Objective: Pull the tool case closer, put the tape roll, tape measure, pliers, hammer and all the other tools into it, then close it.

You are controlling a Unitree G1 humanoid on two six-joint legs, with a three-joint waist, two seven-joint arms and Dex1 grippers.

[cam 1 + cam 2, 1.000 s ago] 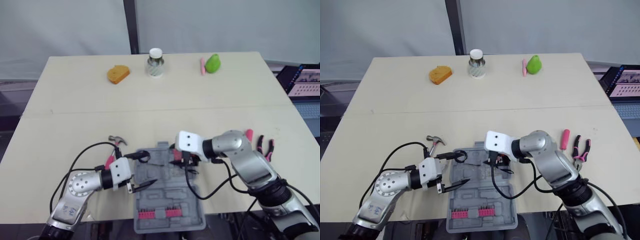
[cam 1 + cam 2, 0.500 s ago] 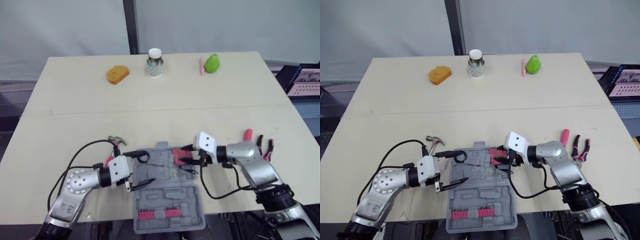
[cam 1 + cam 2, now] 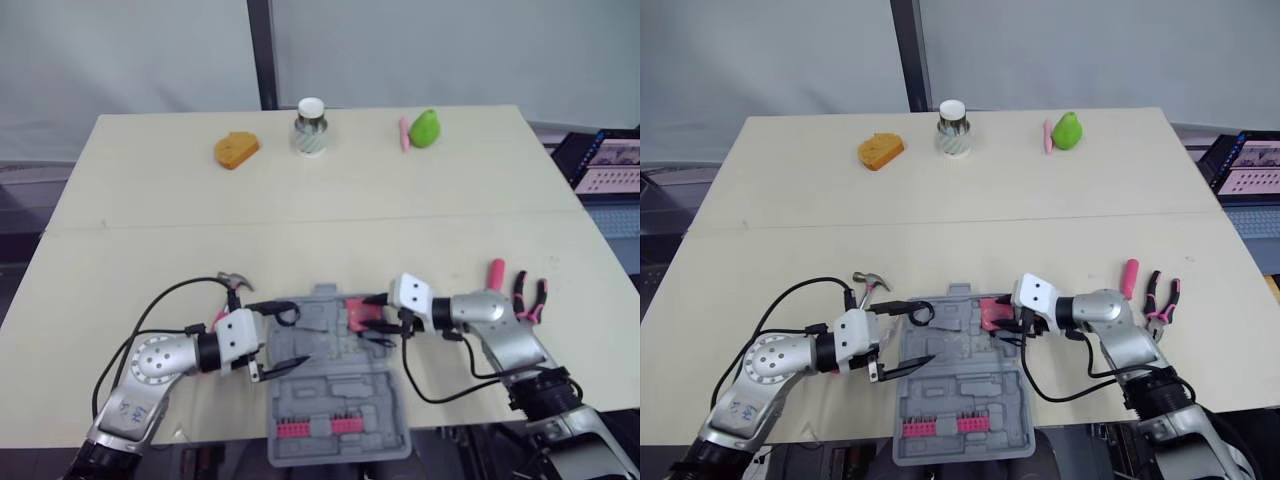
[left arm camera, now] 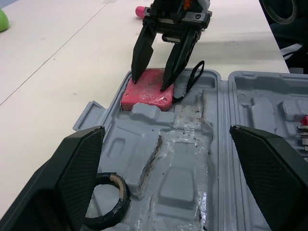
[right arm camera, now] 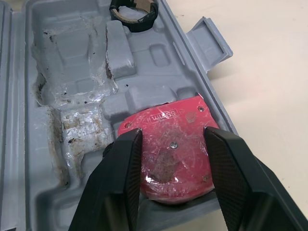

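Starting on your left, the hammer (image 3: 233, 283) is lying on the counter (image 3: 300, 200) just off the open tool case's (image 3: 340, 395) far-left corner. Your left claw (image 3: 300, 337) is spread wide over the case's left edge, and the tape roll (image 5: 138, 25) sits in its pocket by the upper finger. The tape measure (image 5: 166, 130) is in the far-right corner of the case. Your right claw (image 3: 368, 313) is partly closed, with its fingertips resting on top of the tape measure. The screwdriver (image 3: 495, 272) and pliers (image 3: 528, 297) are out on the counter to the right.
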